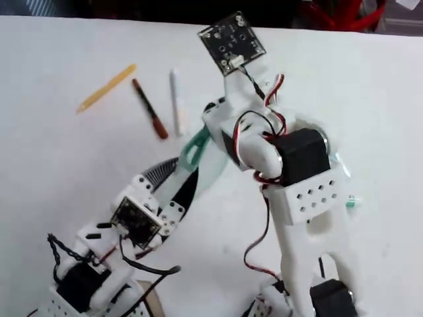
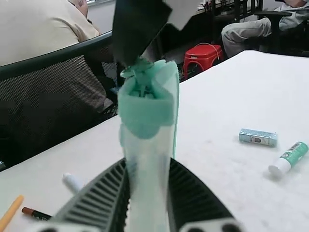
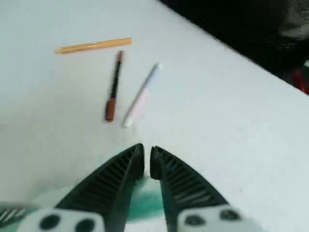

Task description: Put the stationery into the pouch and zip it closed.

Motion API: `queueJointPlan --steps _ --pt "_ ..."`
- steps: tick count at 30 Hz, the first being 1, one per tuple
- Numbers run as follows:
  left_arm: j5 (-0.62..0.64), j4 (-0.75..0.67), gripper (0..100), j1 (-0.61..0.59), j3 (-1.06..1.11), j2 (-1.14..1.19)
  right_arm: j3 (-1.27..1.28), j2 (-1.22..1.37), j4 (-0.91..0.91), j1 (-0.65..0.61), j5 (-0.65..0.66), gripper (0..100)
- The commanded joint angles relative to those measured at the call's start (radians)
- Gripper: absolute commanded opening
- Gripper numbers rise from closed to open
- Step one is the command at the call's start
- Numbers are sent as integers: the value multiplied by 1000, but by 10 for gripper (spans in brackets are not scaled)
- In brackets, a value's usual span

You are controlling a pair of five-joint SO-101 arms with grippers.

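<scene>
We see a white bench [image 1: 377, 86] spanning the high view, its far edge meeting a dark strip of room behind. From the left wrist view, a black mesh chair [image 2: 43, 96] stands just beyond the bench's edge. A red plastic stool [image 2: 203, 55] sits further back, past the same edge. We cannot tell what the red shape [image 1: 337, 16] beyond the bench's far edge in the high view is.

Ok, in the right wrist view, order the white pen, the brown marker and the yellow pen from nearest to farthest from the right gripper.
From the right gripper:
1. white pen, lying just ahead of the gripper.
2. brown marker, alongside the white pen, a little farther off.
3. yellow pen, beyond the marker's far end, lying crosswise.
</scene>
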Motion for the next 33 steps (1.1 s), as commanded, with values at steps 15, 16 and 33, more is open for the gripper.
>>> queueJointPlan --steps 15,16,33 --pt "-9 -6 22 -42 9 -16 -87 -65 53 56 46 37" --pt "-9 -15 22 -41 18 -16 -126 -88 97 22 46 63" --pt "-9 -89 22 -39 81 -16 -218 8 271 -248 -180 198"
